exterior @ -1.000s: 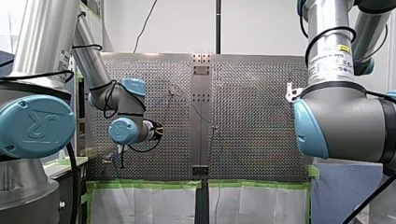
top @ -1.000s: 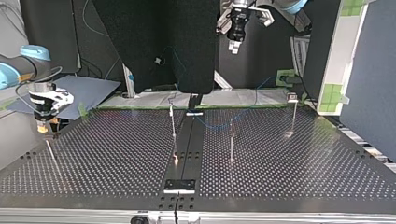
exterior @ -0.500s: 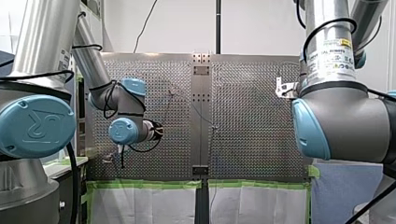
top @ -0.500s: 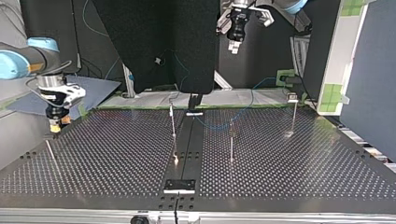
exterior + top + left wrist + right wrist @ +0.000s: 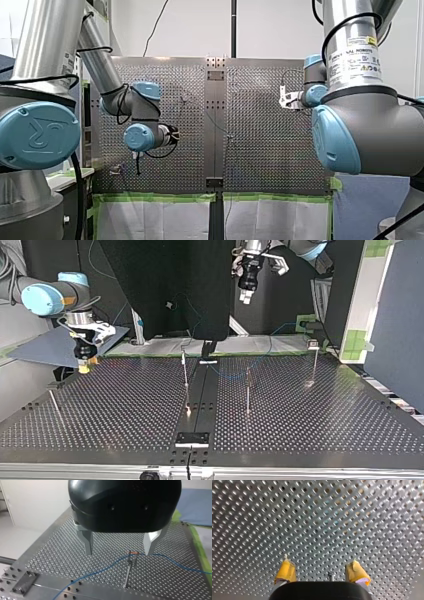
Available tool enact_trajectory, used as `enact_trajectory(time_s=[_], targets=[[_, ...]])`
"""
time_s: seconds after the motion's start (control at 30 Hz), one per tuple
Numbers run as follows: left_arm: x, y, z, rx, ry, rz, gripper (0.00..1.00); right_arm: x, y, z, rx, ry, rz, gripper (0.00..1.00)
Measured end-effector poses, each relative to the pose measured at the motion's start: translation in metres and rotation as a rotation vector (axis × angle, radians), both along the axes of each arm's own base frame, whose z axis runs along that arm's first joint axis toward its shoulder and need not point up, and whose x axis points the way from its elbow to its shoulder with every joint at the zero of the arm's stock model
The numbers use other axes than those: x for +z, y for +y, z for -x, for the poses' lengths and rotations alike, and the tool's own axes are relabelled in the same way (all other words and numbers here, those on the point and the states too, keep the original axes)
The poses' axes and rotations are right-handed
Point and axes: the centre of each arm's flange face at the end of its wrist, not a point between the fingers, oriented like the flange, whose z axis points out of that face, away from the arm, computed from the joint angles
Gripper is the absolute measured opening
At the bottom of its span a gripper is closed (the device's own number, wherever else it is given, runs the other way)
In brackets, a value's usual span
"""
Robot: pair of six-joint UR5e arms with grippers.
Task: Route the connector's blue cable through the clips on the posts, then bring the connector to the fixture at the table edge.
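Left gripper [image 5: 120, 548]: metal fingers [image 5: 88, 542] spread wide, nothing between them. It hangs above the table, well clear of the work. Directly below the gap stands a thin post [image 5: 128, 570] with a small reddish clip [image 5: 132, 552] at its head. Blue cable [image 5: 107, 566] runs across the perforated table [image 5: 57, 547], rises to the clip, then falls away on the other side. Whether it is seated in the clip or only touches it, cannot tell.

Right gripper [image 5: 321, 573]: yellow pads [image 5: 285, 571] apart, empty, only bare holes ahead. In the top view it hovers near the table's left rear corner, well apart from the cable.

Connector: not made out in any view.

Handling, judged: the cable is thin, light and limp. It will sag and follow any pull, and may slip through smooth metal tips unless pinched fully. The best hold looks like the free run just beside the clip, taken crosswise. The post is slender, and a sideways tug could bend it.
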Motion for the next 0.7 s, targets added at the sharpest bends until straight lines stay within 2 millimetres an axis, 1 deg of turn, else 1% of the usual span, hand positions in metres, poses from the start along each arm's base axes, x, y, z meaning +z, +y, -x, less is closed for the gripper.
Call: enact_trajectory(time_s=[0.17,0.47,0.6,0.7], targets=[[0.006,-0.006,-0.007,0.001,-0.022,-0.009,1.00,-0.015,0.017,-0.018,0.000,0.003,-0.002,0.98],[0.006,0.001,-0.008,0.069,-0.021,-0.074,1.00,-0.048,0.060,-0.046,-0.001,0.013,-0.083,0.98],[0.006,0.003,-0.008,0.089,-0.020,-0.081,1.00,-0.054,0.071,-0.058,-0.001,0.017,-0.085,0.98],[0.006,0.004,-0.009,0.096,-0.021,-0.081,1.00,-0.063,0.076,-0.068,-0.001,0.022,-0.089,0.98]])
